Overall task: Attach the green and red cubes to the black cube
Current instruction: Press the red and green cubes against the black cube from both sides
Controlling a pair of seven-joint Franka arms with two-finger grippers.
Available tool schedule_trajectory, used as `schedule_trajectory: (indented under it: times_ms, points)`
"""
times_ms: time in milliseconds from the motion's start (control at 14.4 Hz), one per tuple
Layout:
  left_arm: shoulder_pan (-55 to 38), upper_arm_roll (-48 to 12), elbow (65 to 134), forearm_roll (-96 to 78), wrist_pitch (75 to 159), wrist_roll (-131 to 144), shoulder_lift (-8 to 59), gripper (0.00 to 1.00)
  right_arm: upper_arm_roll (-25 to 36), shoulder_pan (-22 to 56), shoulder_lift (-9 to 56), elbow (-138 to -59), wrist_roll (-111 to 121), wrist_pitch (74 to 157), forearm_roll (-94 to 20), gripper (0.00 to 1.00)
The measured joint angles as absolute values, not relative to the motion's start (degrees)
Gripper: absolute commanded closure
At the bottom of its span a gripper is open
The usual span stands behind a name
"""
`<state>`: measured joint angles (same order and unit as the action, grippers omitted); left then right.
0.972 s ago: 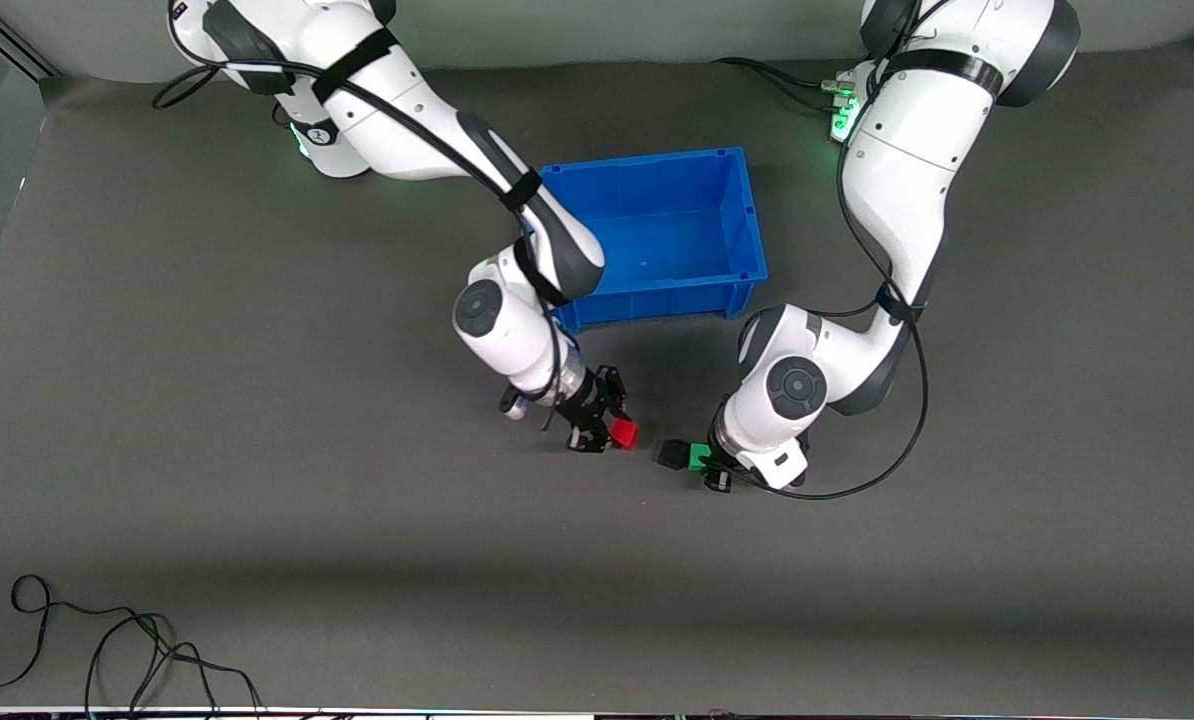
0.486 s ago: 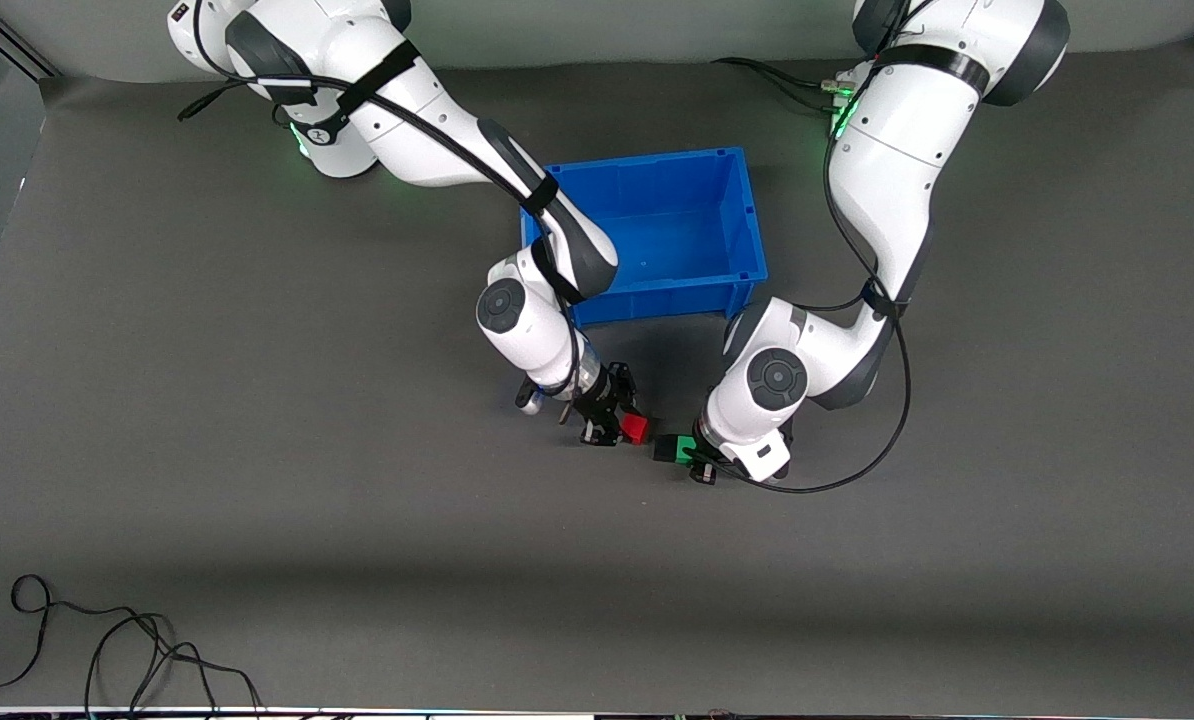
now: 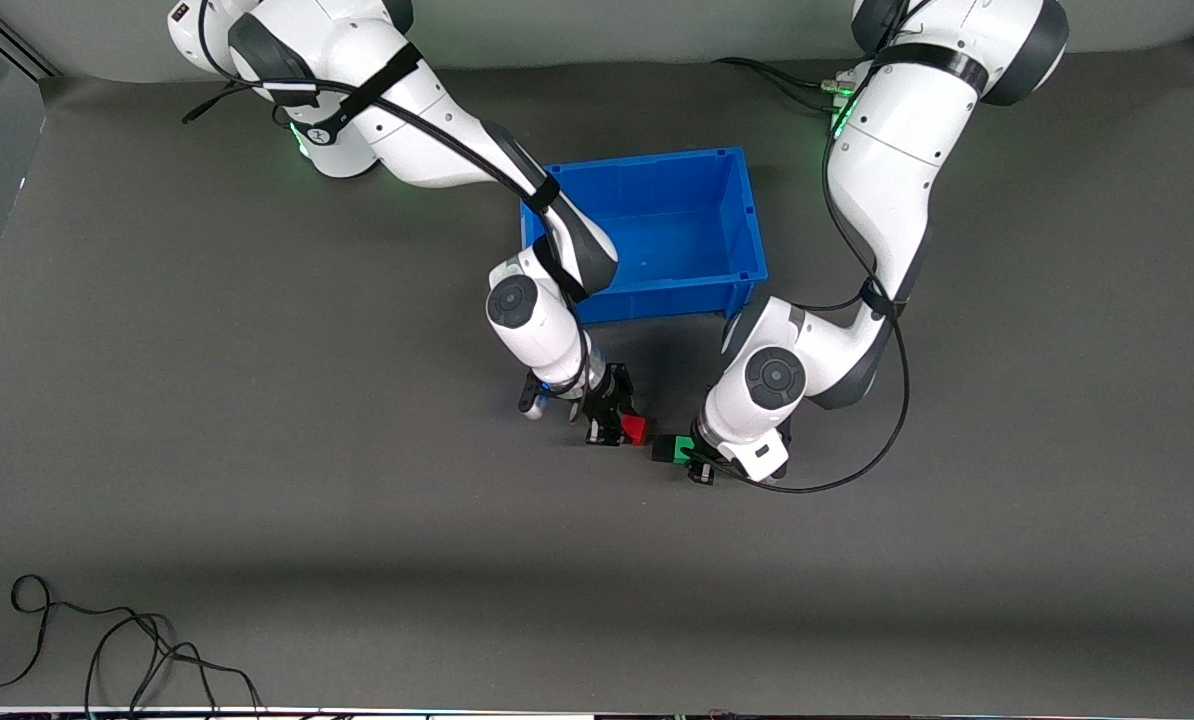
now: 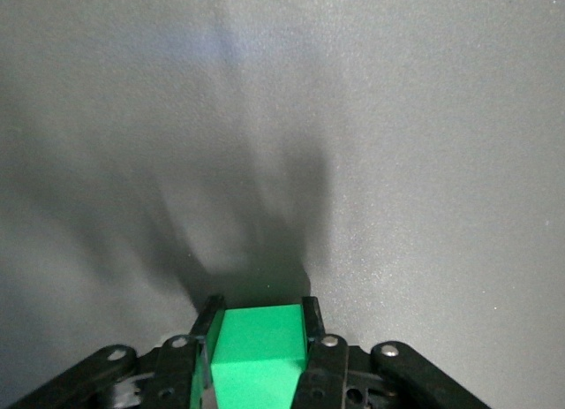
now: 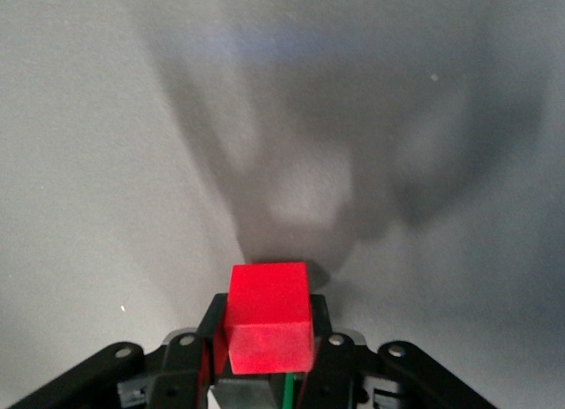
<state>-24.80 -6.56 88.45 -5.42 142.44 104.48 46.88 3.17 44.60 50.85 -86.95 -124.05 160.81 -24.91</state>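
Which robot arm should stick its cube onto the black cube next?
Probably the right: its gripper holds the red cube just short of the black cube, which already touches the green cube in the left gripper.

Both arms reached from base edge toward worktop middle, wrists bent down. Right pincer (image 3: 615, 425) low over worktop, fingers (image 5: 208, 334) clamped on red cube (image 3: 635, 430). Left pincer (image 3: 695, 458) low alongside, fingers (image 4: 311, 325) clamped on green cube (image 3: 684, 448).

bin (image 3: 747, 225) farther than cubes | black cube (image 3: 664, 449) touching green cube (image 3: 684, 449) | red cube (image 3: 635, 430) beside them
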Motion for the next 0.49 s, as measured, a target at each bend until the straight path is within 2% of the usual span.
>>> schedule_trajectory:
  times_ms: [347,417,486]
  points:
    - [-24.92,-6.55,88.42,-5.42,142.44,104.49,46.88,0.82,3.41,44.1,52.36,-84.58,-120.48,160.87,-24.73,0.7]
    - [-24.94,-6.55,88.42,-5.42,142.44,104.49,46.88,0.69,3.45,43.99,52.85,-83.74,-120.43,160.87,-24.72,0.7]
    - [-24.98,-6.55,88.41,-5.41,142.44,104.49,46.88,0.41,3.47,43.89,53.44,-82.78,-120.43,160.87,-24.72,0.7]
